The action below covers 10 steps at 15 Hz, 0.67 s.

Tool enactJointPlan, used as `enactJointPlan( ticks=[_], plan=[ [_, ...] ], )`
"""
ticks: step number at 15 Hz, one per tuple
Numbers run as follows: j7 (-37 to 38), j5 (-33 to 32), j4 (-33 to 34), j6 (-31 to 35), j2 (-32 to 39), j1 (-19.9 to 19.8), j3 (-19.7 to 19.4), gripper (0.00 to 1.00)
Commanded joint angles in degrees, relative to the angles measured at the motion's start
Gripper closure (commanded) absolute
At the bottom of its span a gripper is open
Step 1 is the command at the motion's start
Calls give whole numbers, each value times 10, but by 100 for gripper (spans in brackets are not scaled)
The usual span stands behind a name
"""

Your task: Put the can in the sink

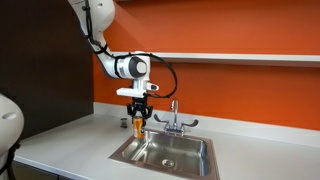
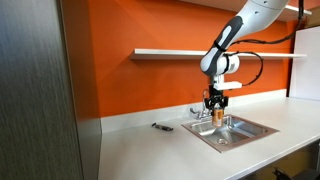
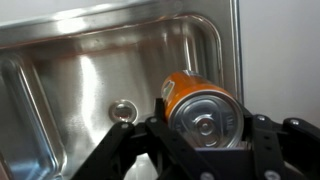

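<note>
My gripper [image 1: 137, 121] is shut on the small orange can [image 1: 137, 124] and holds it in the air above the sink's near corner. In the wrist view the can [image 3: 200, 108] fills the space between my black fingers [image 3: 204, 130], its pale silvery top facing the camera. The sink [image 3: 70, 80] lies below it, a stainless steel basin with a round drain [image 3: 122, 109]. In both exterior views the can [image 2: 216, 117] hangs just above the sink rim [image 2: 205, 134], near the chrome faucet [image 1: 172, 120].
The sink [image 1: 168, 154] is set in a pale countertop [image 1: 70, 145] against an orange wall. A small dark object [image 2: 160, 127] lies on the counter away from the basin. A white shelf [image 2: 170, 52] runs along the wall above. A dark cabinet panel [image 2: 35, 90] stands at the side.
</note>
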Motion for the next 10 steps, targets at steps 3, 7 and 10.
enactJointPlan(
  ticks=[3,7,10],
  plan=[
    [8,16,-5,31,15,-20,-6,62],
    [17,29,2,48,49,-24,-7,62],
    [22,37,6,66,76,-24,-7,62]
  ],
)
